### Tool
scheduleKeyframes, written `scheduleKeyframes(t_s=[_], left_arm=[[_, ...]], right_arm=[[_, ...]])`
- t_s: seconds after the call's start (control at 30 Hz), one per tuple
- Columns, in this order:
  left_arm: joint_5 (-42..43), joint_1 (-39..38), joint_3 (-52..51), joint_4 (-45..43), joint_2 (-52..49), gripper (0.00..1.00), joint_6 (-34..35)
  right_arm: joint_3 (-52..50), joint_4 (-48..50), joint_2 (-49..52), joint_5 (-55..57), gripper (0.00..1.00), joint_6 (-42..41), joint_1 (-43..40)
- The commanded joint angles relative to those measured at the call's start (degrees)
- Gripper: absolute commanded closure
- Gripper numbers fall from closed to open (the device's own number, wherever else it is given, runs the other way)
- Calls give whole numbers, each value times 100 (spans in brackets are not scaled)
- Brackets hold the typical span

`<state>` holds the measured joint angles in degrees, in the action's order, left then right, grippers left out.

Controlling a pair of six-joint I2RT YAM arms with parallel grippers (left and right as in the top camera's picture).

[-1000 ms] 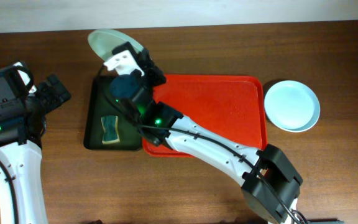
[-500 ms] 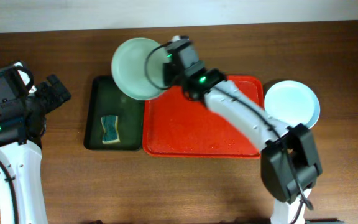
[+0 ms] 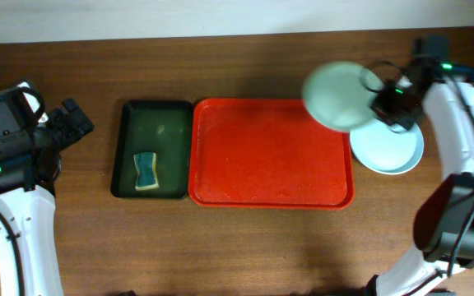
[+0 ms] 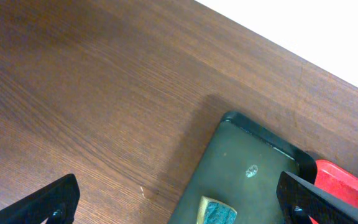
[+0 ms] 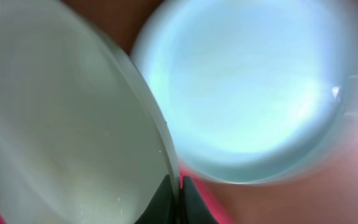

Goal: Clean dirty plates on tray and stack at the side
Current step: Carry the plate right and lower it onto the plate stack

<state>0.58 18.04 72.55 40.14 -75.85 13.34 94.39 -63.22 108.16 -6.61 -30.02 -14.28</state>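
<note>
**Plate swung across the table to the stacking spot**

Closest in, seen from the right wrist camera, the right gripper [image 5: 179, 198] is pinched tight on the rim of a pale green plate [image 5: 61, 124]. The plate's edge runs down between the two dark fingertips. It fills the left of that view and is seen at a slant. Just beyond it a pale blue plate [image 5: 253, 93] lies flat on the wood. Whether that is a single plate or a small stack cannot be told.

From overhead, the held plate is blurred and hangs over the far right corner of the red tray [image 3: 270, 156]. It is right beside the pale blue plate, which rests on the table [image 3: 262, 247] just to the right of the tray.

A second ago the same plate was at the other side, held over the dark green tray [image 3: 159, 123]. Half a second ago it was over the red tray's far left corner. The right arm has therefore swept the full width of the red tray, which now lies bare.

Cleaning seems finished for this plate, and stacking is the step in hand. With nothing left on the tray, it looks like the last plate. The next move calls for lowering it level onto the blue plate before letting go.

Farther left, the dark green tray holds a sponge [image 3: 145, 170]. Farthest off, the left gripper [image 3: 71, 125] has its jaws spread wide and holds nothing. It has not moved over the second.
</note>
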Motion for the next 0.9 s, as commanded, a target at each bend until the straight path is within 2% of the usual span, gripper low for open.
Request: scheduleKeyframes(t_s=[0.0, 0.17, 0.37, 0.57, 0.6, 0.63, 0.67, 0.73, 0.8, 0.87], left_arm=[[-42, 24, 26, 9, -15, 1, 76], [-42, 24, 26, 9, -15, 1, 76], [-42, 24, 26, 9, -15, 1, 76], [-42, 24, 26, 9, -15, 1, 76], [-42, 24, 26, 9, -15, 1, 76], [-42, 24, 26, 9, -15, 0, 76], [-42, 24, 26, 9, -15, 0, 76], [-42, 24, 26, 9, -15, 1, 76], [-42, 24, 26, 9, -15, 1, 76], [-42, 24, 26, 9, -15, 1, 76]], right_arm=[[-136, -256, -151, 1239, 96, -26, -763], [-704, -79, -149, 1377, 96, -28, -1174], [-1303, 636, -129, 1220, 96, -26, -1080], [-1362, 686, -125, 1202, 94, 177, -1010], [-1362, 669, -122, 1202, 89, 258, -1010], [-1362, 660, -122, 1202, 80, 315, -1012], [-1362, 638, -122, 1200, 66, 376, -1010], [-1362, 584, -118, 1202, 29, 546, -1012], [-1362, 542, -118, 1196, 18, 876, -1010], [-1362, 503, -118, 1178, 17, 1355, -1010]])
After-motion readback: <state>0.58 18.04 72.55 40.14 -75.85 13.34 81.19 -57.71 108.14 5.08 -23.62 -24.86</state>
